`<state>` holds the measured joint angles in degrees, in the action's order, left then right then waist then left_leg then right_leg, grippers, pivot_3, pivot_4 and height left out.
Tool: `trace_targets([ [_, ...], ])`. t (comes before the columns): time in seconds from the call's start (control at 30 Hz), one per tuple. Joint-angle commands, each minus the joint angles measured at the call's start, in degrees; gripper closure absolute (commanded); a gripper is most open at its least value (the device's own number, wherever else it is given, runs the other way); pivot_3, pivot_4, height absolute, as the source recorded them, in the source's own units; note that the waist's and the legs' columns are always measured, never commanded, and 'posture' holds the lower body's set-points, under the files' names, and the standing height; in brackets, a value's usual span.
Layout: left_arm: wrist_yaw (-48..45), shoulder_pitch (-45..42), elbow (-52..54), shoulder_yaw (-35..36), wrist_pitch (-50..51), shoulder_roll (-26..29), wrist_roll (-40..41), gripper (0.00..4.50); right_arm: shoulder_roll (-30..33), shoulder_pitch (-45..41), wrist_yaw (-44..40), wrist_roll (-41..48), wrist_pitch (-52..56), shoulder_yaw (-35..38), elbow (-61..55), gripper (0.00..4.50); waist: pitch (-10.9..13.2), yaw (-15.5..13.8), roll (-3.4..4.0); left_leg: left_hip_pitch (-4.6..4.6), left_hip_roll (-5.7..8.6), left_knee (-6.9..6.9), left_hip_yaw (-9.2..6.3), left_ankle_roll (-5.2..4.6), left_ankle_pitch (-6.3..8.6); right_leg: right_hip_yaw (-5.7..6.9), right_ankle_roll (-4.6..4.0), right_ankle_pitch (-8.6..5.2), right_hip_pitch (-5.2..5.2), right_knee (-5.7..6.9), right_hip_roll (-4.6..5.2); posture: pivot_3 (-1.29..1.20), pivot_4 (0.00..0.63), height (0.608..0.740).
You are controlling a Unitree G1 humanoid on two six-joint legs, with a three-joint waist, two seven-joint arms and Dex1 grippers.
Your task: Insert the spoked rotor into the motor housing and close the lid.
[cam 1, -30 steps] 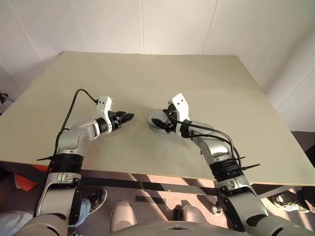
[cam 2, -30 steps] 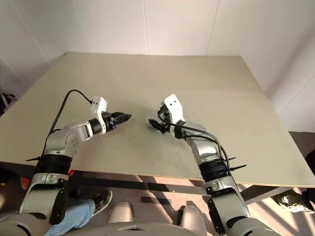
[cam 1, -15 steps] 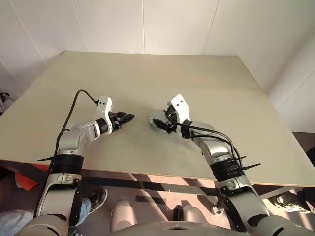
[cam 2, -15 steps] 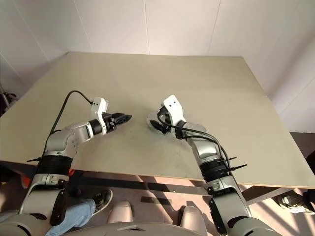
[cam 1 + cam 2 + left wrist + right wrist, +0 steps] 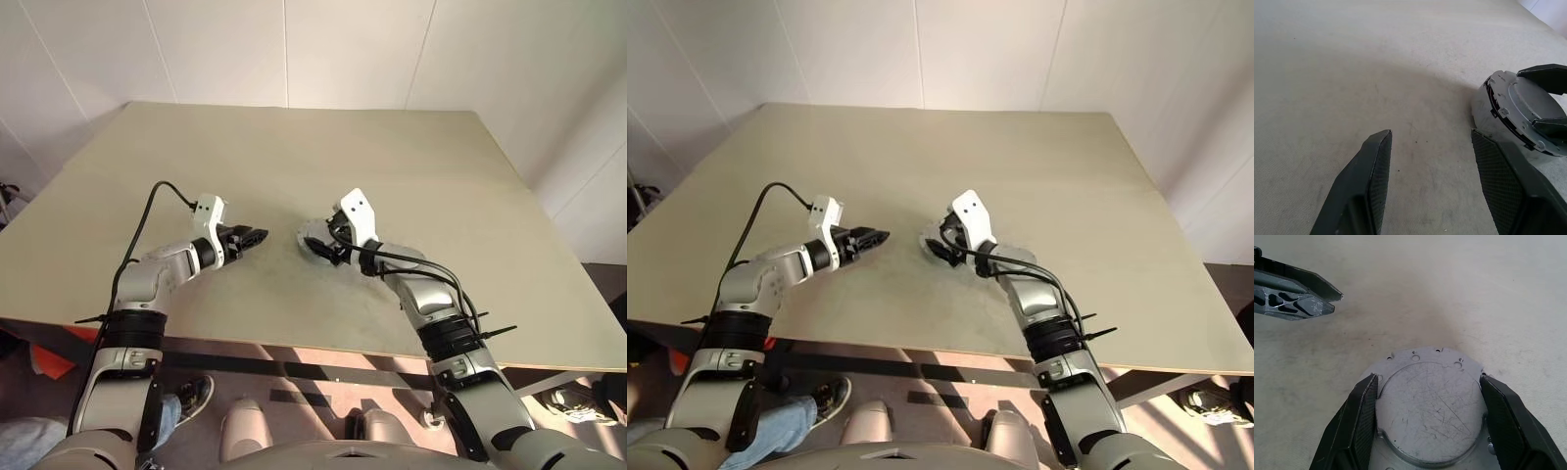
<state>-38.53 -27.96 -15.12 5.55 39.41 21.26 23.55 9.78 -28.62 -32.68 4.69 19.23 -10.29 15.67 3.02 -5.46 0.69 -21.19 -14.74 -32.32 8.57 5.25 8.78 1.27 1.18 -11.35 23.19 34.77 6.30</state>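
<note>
The motor housing (image 5: 1430, 404) is a thick round silver part, seen from a flat, scratched face with small holes round its rim. It sits flat on the table in the middle. My right gripper (image 5: 319, 245) is shut on it, one black finger on each side. In the left wrist view a thin black band runs round the housing's (image 5: 1518, 105) side. The spoked rotor and the lid are hidden. My left gripper (image 5: 257, 235) stands open and empty a short way to the housing's left, pointing at it, its fingers (image 5: 1376, 161) low over bare table.
The beige table (image 5: 392, 147) stretches wide on all sides of both grippers. White walls stand behind its far edge. A person's shoe and leg show on the floor below the near edge at the left.
</note>
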Motion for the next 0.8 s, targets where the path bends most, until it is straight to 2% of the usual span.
trace_targets([
  [0.03,0.0,-0.4,2.6,0.2,-0.2,0.1,0.5,1.75,-0.1,-1.7,0.3,0.2,-1.1,0.9,0.3,1.32,0.0,0.0,0.00,0.00,0.00,0.00,0.00,0.00,0.00,0.00,0.00,0.00,0.00,0.00,0.00,0.00,0.000,0.740],
  [0.8,0.0,-0.2,2.7,0.1,0.0,0.2,0.4,1.75,1.7,-0.6,-0.2,-2.2,-0.9,-0.9,5.5,1.32,0.0,0.0,-0.04,0.11,0.01,-0.02,0.00,-0.04,0.02,0.00,0.00,0.00,-0.12,0.03,0.01,0.00,0.000,0.740],
])
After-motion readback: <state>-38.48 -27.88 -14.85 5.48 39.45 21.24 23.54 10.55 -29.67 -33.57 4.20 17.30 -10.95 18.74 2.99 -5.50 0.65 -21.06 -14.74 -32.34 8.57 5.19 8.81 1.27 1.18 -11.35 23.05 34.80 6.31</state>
